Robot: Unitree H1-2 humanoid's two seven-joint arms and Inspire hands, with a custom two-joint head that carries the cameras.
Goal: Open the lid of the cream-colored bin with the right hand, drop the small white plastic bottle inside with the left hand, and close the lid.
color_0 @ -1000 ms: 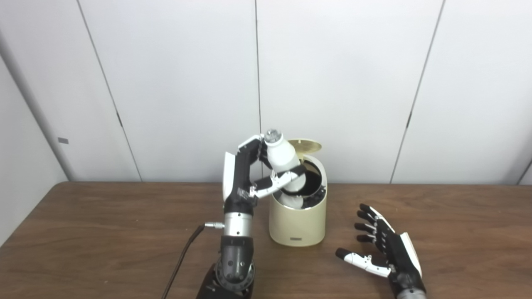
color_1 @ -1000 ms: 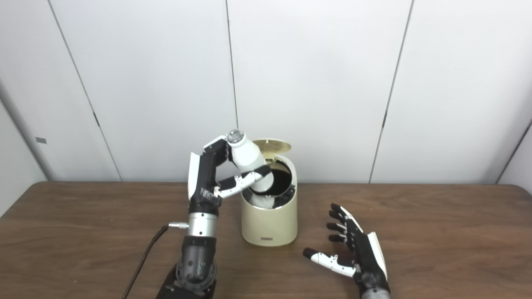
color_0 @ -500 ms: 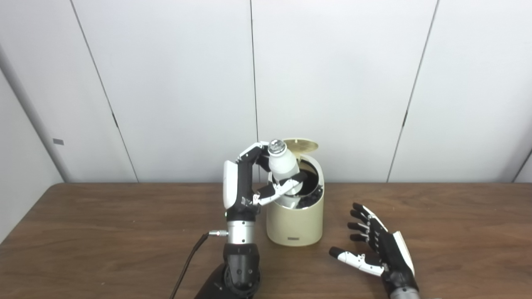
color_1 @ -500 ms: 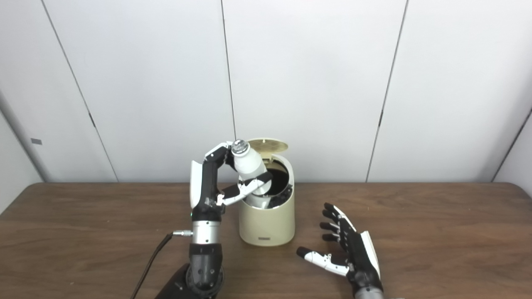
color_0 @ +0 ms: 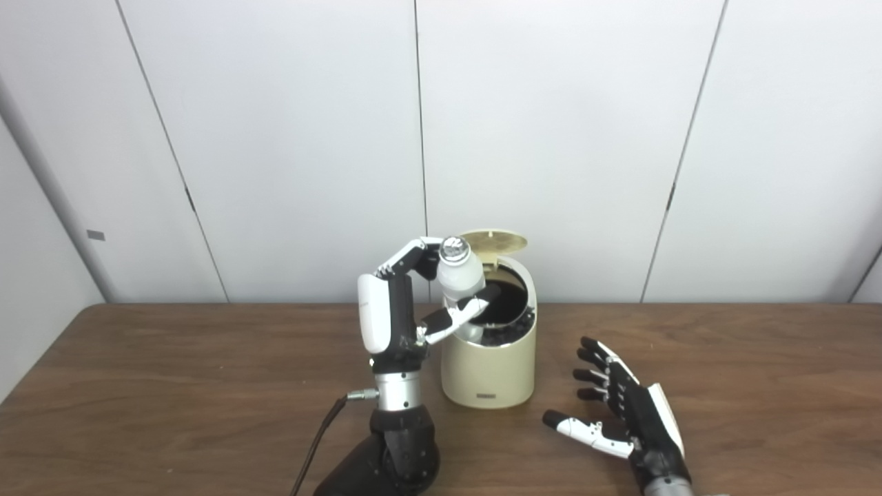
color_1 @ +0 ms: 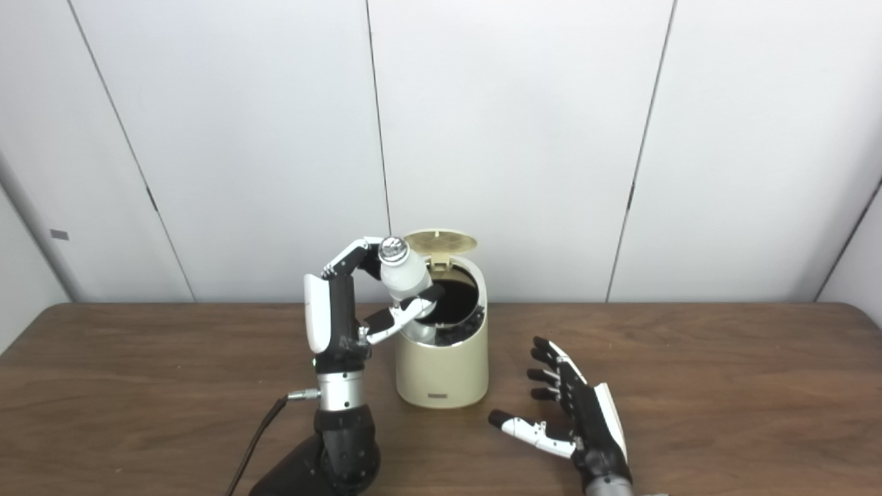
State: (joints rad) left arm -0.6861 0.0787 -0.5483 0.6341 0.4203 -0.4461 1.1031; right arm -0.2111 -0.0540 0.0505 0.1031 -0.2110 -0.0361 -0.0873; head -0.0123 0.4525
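Observation:
The cream-colored bin (color_0: pixel 489 368) stands mid-table with its round lid (color_0: pixel 493 241) tipped up at the back and its dark inside showing. My left hand (color_0: pixel 406 310) stands upright just left of the bin. It holds the small white bottle (color_0: pixel 458 275) tilted, cap up and to the left, its bottom above the opening at the left rim. The thumb lies across the bottle's lower part and the fingers reach its cap. My right hand (color_0: pixel 620 413) is held open and empty above the table, right of the bin, palm toward it.
A black cable (color_0: pixel 318 448) runs from my left wrist to the front edge. The brown table (color_0: pixel 172 386) ends against a white panelled wall (color_0: pixel 275 138) just behind the bin.
My left hand has come down a little and its wrist has turned. The bottle has sunk lower above the opening at the left rim. The fingers have stayed closed on the bottle. The right hand has barely moved.

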